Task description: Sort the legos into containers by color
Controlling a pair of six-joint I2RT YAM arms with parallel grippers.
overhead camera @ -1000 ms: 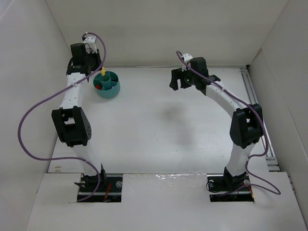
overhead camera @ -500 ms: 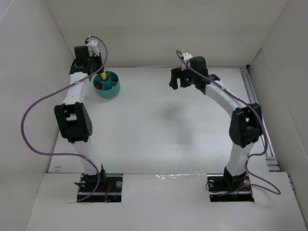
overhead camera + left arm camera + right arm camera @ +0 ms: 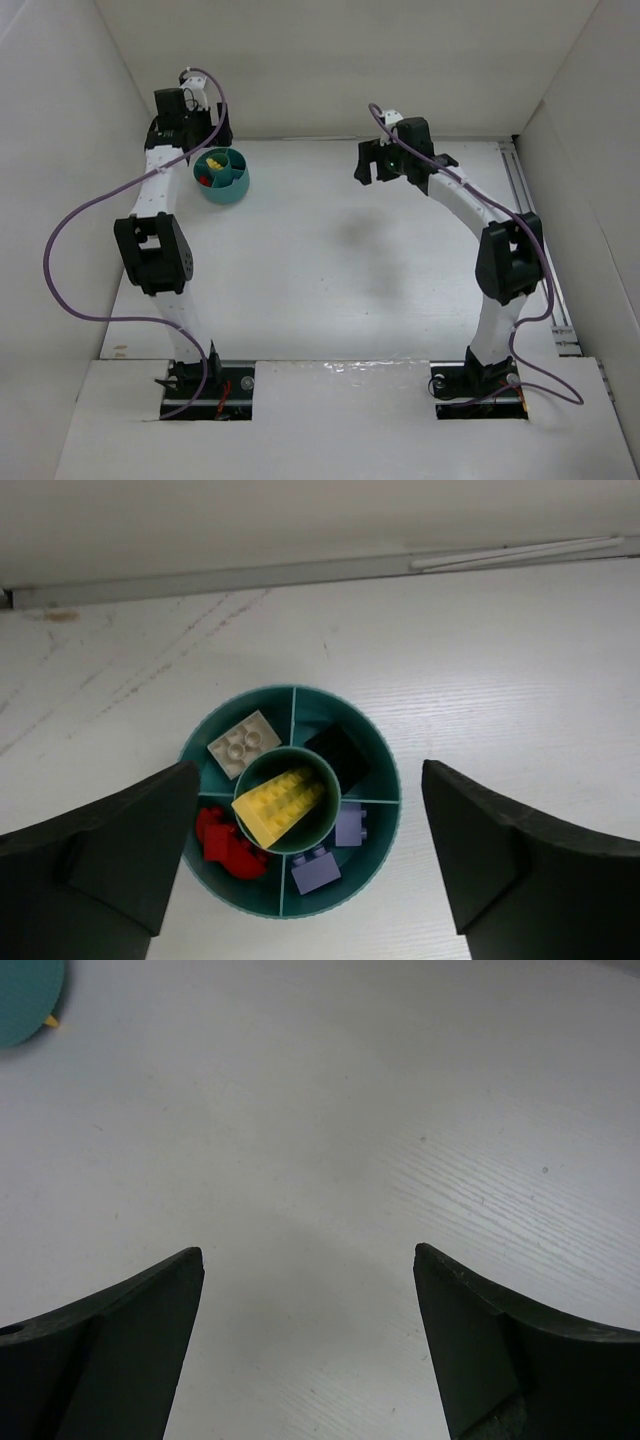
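The teal bowl (image 3: pixel 389 765) stands at the table's back left (image 3: pixel 225 192). A yellow lego (image 3: pixel 278 806) lies tilted in its round middle cup. Red legos (image 3: pixel 225 840) share one outer compartment, and two pale purple legos (image 3: pixel 316 870) lie in the neighbouring compartment. A pale grey brick (image 3: pixel 243 743) and a black brick (image 3: pixel 338 750) fill the far compartments. My left gripper (image 3: pixel 310 768) hangs open above the bowl (image 3: pixel 200 138), holding nothing. My right gripper (image 3: pixel 308 1250) is open over bare table (image 3: pixel 395 168), well right of the bowl.
In the right wrist view the bowl's edge (image 3: pixel 25 995) shows at the top left with a small yellow speck (image 3: pixel 50 1022) beside it. White walls enclose the table at the back and sides. A rail (image 3: pixel 540 240) runs along the right edge.
My left gripper has opened and let go of the yellow lego, which now lies in the bowl's middle cup. The right arm has barely moved.
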